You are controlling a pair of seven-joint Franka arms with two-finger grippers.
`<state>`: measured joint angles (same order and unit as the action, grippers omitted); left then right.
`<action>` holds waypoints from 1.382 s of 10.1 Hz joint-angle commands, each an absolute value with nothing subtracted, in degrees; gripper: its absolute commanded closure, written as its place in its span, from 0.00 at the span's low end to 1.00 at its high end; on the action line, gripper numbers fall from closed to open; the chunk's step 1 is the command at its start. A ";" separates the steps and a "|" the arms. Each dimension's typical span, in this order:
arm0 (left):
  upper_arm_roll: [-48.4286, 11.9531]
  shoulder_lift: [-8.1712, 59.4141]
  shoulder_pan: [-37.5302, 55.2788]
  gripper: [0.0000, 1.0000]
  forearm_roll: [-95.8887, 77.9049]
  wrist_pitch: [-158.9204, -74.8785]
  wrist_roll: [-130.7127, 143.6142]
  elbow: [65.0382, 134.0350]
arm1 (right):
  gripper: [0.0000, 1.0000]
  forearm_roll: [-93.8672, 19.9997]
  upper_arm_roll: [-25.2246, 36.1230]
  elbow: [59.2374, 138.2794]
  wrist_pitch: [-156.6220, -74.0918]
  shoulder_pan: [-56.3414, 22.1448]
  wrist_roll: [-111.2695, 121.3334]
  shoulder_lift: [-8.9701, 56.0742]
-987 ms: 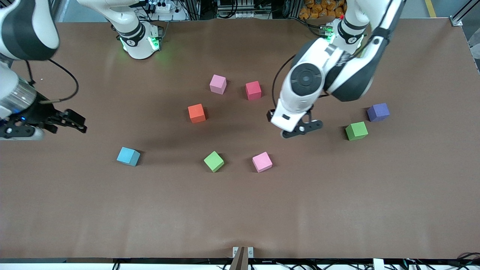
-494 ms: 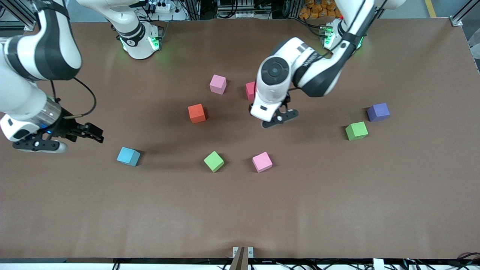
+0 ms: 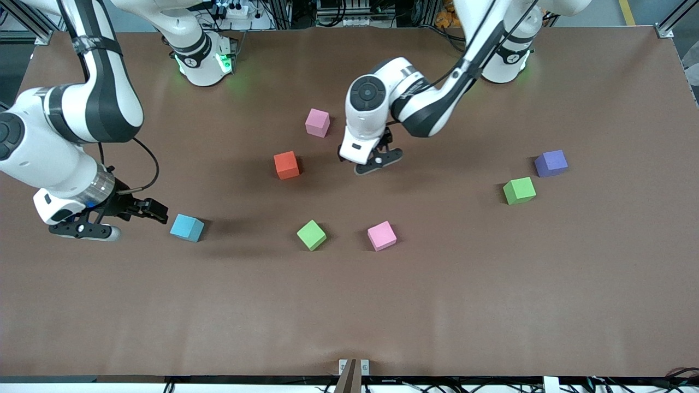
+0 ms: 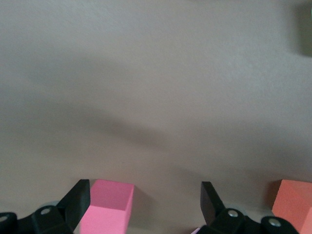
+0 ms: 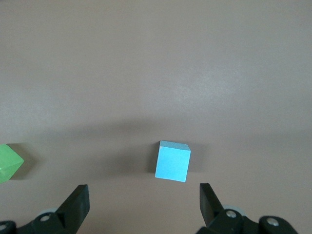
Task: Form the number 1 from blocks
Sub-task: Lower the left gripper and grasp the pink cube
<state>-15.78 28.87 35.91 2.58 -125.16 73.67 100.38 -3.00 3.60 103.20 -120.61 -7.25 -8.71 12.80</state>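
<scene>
My left gripper (image 3: 375,162) (image 4: 145,190) hangs open over the red block (image 4: 106,208). That block sits between the fingers, close to one finger (image 4: 78,195), and the hand hides it in the front view. The orange block (image 3: 286,165) (image 4: 294,204) lies beside it. My right gripper (image 3: 150,212) (image 5: 142,191) is open, high over the table, pointing at the light blue block (image 3: 187,227) (image 5: 172,161), which lies just ahead of its fingertips. On the table lie a light pink block (image 3: 317,122), a green block (image 3: 311,234) (image 5: 9,162) and a pink block (image 3: 381,236).
A second green block (image 3: 519,190) and a purple block (image 3: 551,163) lie toward the left arm's end of the brown table (image 3: 491,305). The left arm's forearm stretches over the table from its base (image 3: 505,60). The right arm's base (image 3: 202,60) stands at the table's edge.
My left arm has swung toward the right arm's end and now covers the red block. My right arm has moved in toward the light blue block. Both grippers stayed open.
</scene>
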 commanded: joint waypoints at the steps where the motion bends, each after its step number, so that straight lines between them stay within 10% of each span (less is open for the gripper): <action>1: -15.12 31.89 35.42 0.00 5.19 -126.30 75.23 94.95 | 0.00 -3.52 3.60 103.10 -121.20 -7.29 -9.58 13.09; 5: -14.33 36.39 35.86 0.00 5.54 -125.86 77.61 90.70 | 0.00 -3.52 3.60 103.10 -121.11 -7.82 -9.58 13.53; 14: -16.52 28.33 39.73 0.00 6.60 -124.09 71.84 108.17 | 0.00 -3.52 3.60 103.10 -120.85 -9.67 -9.58 15.91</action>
<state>-16.11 34.34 41.27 5.66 -123.21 74.64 102.60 -3.02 3.56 103.23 -120.73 -9.22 -8.76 15.48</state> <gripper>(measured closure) 0.000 0.000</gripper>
